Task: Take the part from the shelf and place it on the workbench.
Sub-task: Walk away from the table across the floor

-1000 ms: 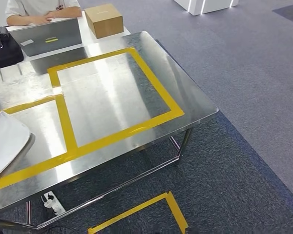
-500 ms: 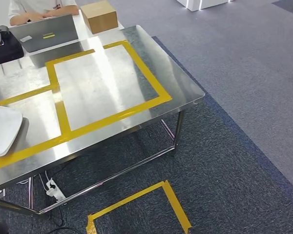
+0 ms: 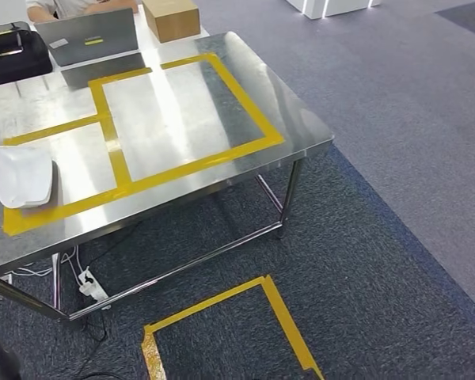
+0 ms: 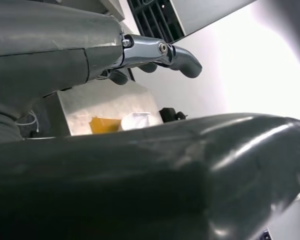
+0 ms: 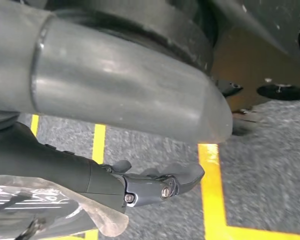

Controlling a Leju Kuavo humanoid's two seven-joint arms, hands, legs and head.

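Ahead, in the head view, a stainless steel workbench [image 3: 294, 127] fills the upper left of the frame, its top marked with yellow tape [image 3: 247, 103] in two rectangles. A white part [image 3: 21, 176] lies on the workbench at the left edge of the frame, inside the left taped rectangle and touching its near strip. At the top left, on the far side of the bench, sit a black case [image 3: 14, 54], a grey laptop [image 3: 89, 36] and a cardboard box [image 3: 170, 17]. A white power strip [image 3: 90, 285] lies on the dark carpet under the bench, and another yellow tape outline [image 3: 283, 317] is stuck to the floor at the bottom centre.

My left hand [image 4: 141, 55] appears in the left wrist view with its fingers [image 4: 184, 60] stretched out and nothing between them, so it is open.

My right hand [image 5: 141, 185] in the right wrist view reaches out over grey carpet crossed by yellow floor lines [image 5: 210, 185]. A clear plastic sheet [image 5: 84, 210] lies against its underside; whether the fingers grip it I cannot tell.
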